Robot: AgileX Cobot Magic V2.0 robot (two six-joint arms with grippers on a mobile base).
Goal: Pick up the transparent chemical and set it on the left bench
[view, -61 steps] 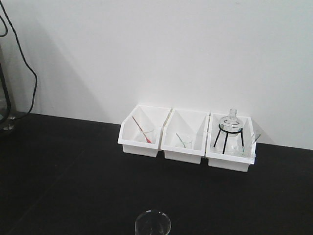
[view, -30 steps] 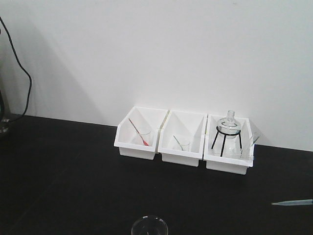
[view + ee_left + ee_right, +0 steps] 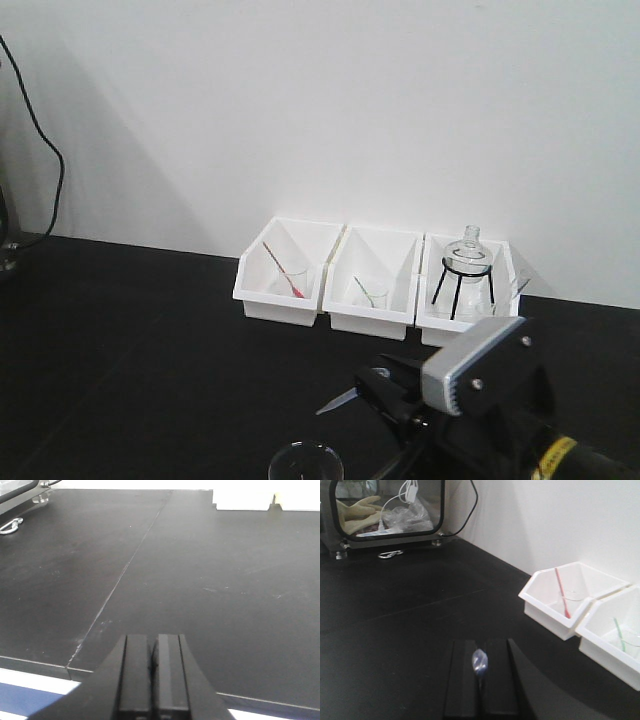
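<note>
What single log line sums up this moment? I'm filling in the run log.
left gripper: shut, empty | right gripper: shut on clear dropper | transparent chemical: on black benchtop, ungrasped

Front view high, facing wall; 2 wrist views low over benchtop (image 3: 210, 580); all share bins (image 3: 370, 285).

Three bins (image 3: 377, 283) stand side by side on the counter (image 3: 130, 350) against the wall (image 3: 300, 100). The beaker (image 3: 306, 464) sits well in front of them, at the near edge, with the right claw (image 3: 385, 395) just beside it to the right.
</note>
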